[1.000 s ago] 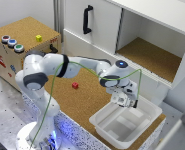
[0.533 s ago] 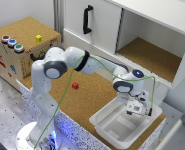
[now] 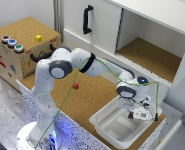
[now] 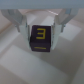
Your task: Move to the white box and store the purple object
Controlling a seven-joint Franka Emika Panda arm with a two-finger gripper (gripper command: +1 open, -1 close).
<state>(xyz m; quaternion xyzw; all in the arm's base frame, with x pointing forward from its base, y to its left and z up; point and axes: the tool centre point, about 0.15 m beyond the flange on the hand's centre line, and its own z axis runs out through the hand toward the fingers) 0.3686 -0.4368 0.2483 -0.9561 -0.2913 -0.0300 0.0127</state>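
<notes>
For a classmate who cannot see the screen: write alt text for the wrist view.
A small dark purple cube with a yellow figure like a 3 on its facing side sits between the two jaws of the gripper, over the pale floor of the white box. The picture is blurry.

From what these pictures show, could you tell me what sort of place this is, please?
Probably a robotics lab test bench: a cork-topped table, a white cabinet, and a wooden button box around one arm.

Robot lab: perforated optical bench (image 3: 7, 107).
</notes>
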